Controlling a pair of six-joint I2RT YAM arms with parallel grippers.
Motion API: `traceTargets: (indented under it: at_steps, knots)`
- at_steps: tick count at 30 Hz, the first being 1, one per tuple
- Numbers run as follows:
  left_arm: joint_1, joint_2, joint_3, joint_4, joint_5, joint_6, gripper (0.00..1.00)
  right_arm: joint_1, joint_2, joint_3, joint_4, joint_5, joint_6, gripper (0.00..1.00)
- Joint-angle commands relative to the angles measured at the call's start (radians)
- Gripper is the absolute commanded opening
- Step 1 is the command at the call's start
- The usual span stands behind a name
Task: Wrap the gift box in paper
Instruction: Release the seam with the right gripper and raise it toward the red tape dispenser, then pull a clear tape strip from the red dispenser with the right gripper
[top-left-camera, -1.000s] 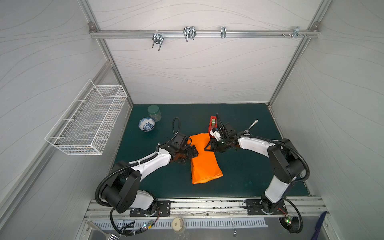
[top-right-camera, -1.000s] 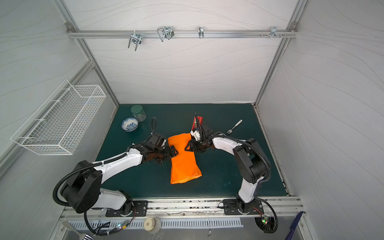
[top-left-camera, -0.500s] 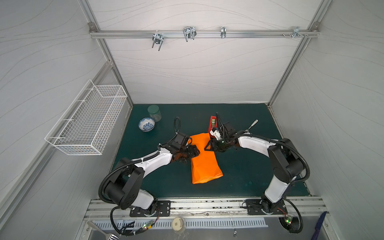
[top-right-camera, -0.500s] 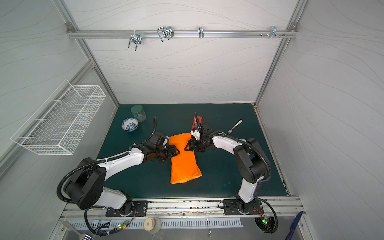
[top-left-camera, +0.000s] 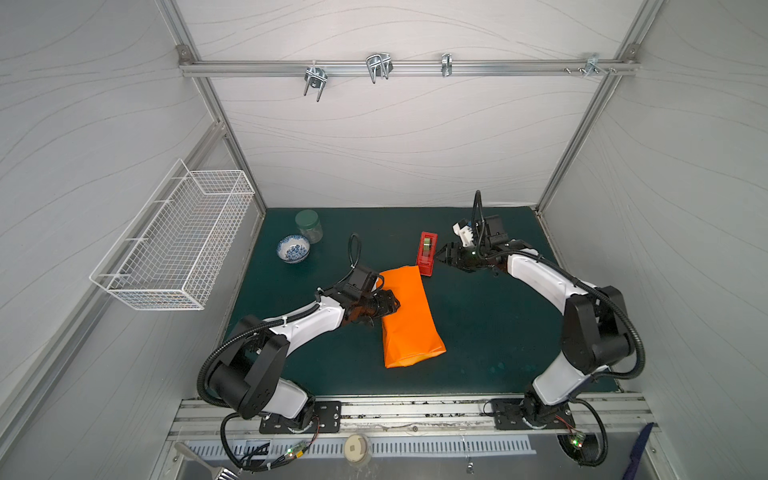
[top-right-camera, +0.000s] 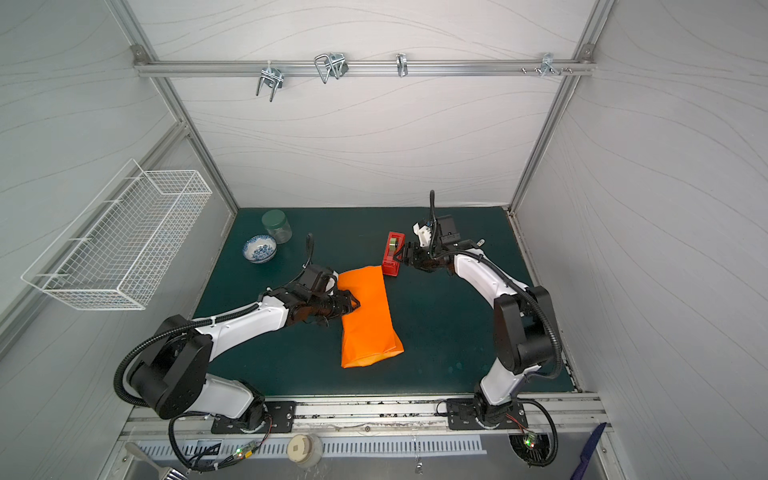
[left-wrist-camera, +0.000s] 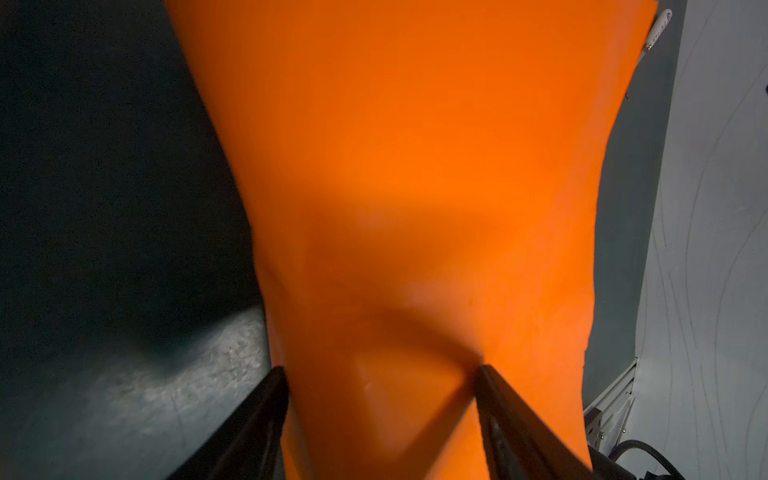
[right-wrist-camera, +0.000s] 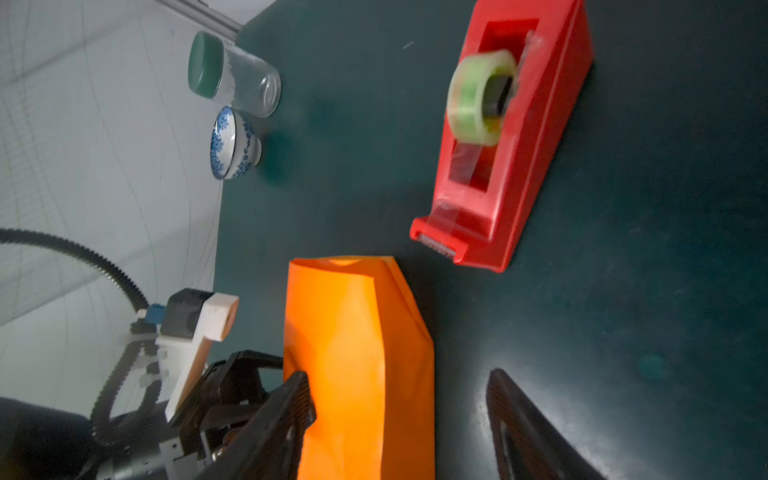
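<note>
The orange paper (top-left-camera: 409, 320) (top-right-camera: 368, 316) lies folded into one long flat parcel in the middle of the green mat (top-left-camera: 478, 332). The gift box does not show anywhere. My left gripper (top-left-camera: 390, 305) (top-right-camera: 355, 305) reaches in from the left onto the parcel's long edge. In the left wrist view its jaws (left-wrist-camera: 382, 374) stand apart, with the paper (left-wrist-camera: 415, 166) lying flat under and between the fingers. My right gripper (top-left-camera: 442, 253) (top-right-camera: 405, 255) hangs open and empty beside the red tape dispenser (top-left-camera: 427, 253), just beyond the parcel's far end (right-wrist-camera: 357, 353).
The tape dispenser (right-wrist-camera: 511, 145) stands almost touching the parcel's far corner. A blue-patterned bowl (top-left-camera: 293, 248) and a green-lidded jar (top-left-camera: 309, 225) sit at the back left. A white wire basket (top-left-camera: 174, 241) hangs on the left wall.
My right gripper has left the far end of the paper and pulled back beside the tape dispenser. My left gripper has slid a little further onto the parcel.
</note>
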Motion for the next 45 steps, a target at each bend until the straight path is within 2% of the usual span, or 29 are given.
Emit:
traceTargets:
  at_steps: [1, 11, 22, 30, 45]
  knots:
    - [-0.002, 0.053, -0.039, -0.146, -0.080, 0.030, 0.72, -0.007, 0.086, 0.068, 0.015, -0.003, 0.022, 0.64]
    - [-0.003, 0.055, -0.034, -0.144, -0.080, 0.030, 0.72, -0.011, 0.320, 0.232, 0.047, -0.107, 0.095, 0.51]
    - [-0.001, 0.053, -0.031, -0.143, -0.079, 0.033, 0.72, -0.008, 0.431, 0.253, 0.109, -0.182, 0.165, 0.40]
    - [-0.002, 0.051, -0.026, -0.145, -0.082, 0.034, 0.72, -0.008, 0.453, 0.240, 0.170, -0.224, 0.223, 0.26]
    - [-0.002, 0.047, -0.030, -0.144, -0.083, 0.036, 0.72, -0.015, 0.389, 0.164, 0.348, -0.269, 0.404, 0.00]
